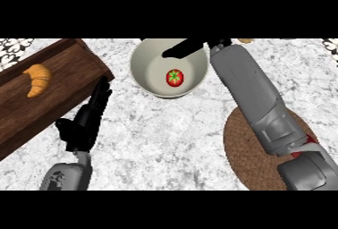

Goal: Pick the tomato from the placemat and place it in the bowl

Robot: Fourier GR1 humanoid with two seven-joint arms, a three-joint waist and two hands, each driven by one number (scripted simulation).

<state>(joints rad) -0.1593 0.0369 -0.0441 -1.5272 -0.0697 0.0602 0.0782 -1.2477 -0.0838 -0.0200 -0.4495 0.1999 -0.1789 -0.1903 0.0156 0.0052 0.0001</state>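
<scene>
Where the marbled bench spreads widest, a dark wooden board carries a croissant; the round brown placemat lies right. The bowl holds the tomato. Right hand hovers above the rim, fingers relaxed; left hand rests open.

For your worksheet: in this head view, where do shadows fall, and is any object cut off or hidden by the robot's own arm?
Head view: only the bowl's own soft shading shows inside it, around the tomato; the right forearm hides part of the round placemat; the wooden board with the croissant runs off the left edge; the left hand rests open, evenly lit, without glare.
</scene>
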